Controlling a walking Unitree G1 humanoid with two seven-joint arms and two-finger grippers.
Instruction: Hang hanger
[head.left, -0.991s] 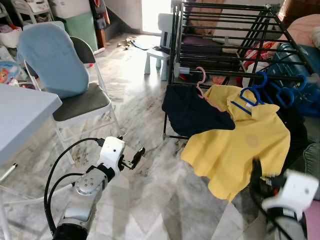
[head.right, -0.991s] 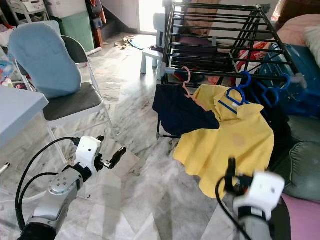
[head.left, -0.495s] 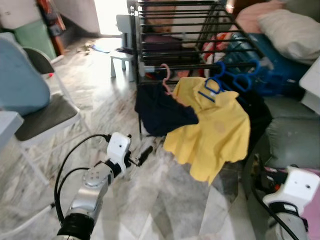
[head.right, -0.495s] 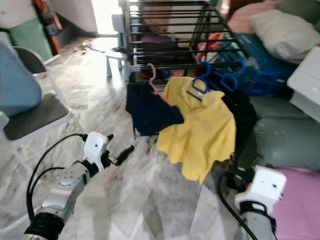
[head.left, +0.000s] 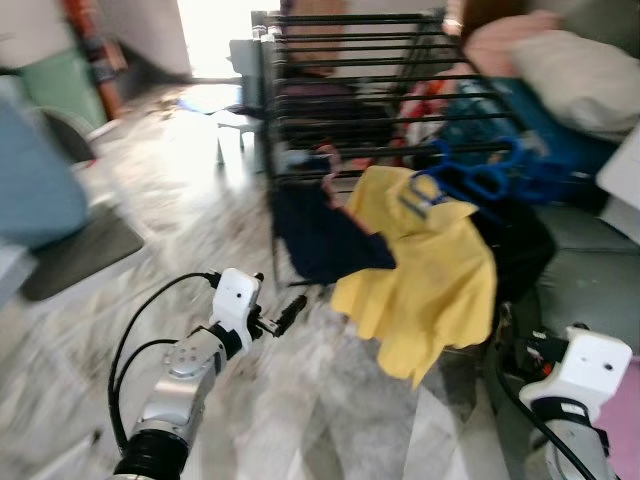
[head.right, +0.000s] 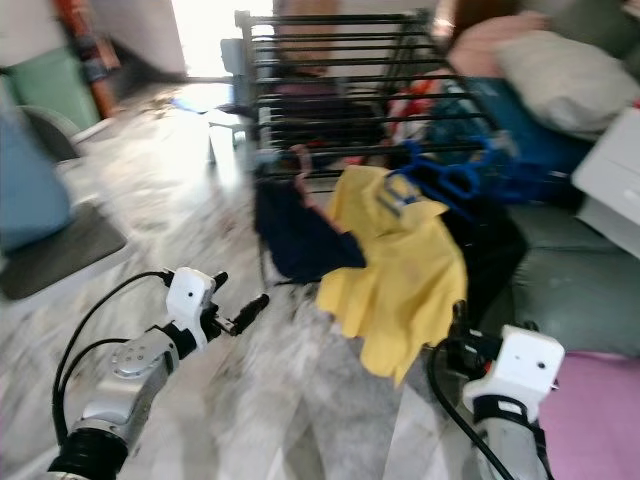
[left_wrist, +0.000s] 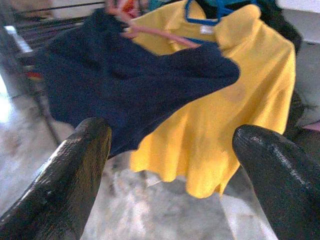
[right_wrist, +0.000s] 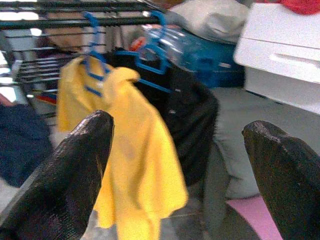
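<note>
The yellow shirt on its blue plastic hanger (head.left: 436, 186) hangs from the front rail of the black metal drying rack (head.left: 350, 75). It lies ahead of both grippers. The left gripper (head.left: 284, 312) and the right gripper (right_wrist: 175, 165) are both spread and empty, the right one nearer.

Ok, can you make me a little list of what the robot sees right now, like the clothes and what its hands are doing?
rack: black drying rack ahead, on the marble floor
yellow shirt: yellow shirt on a blue hanger, hung from the rack's front bar
dark garment: navy garment on a pink hanger, beside the yellow shirt
left hand: left hand open, empty, pointing towards the clothes
right hand: right hand open, empty, facing the yellow shirt
picture: blurred
</note>
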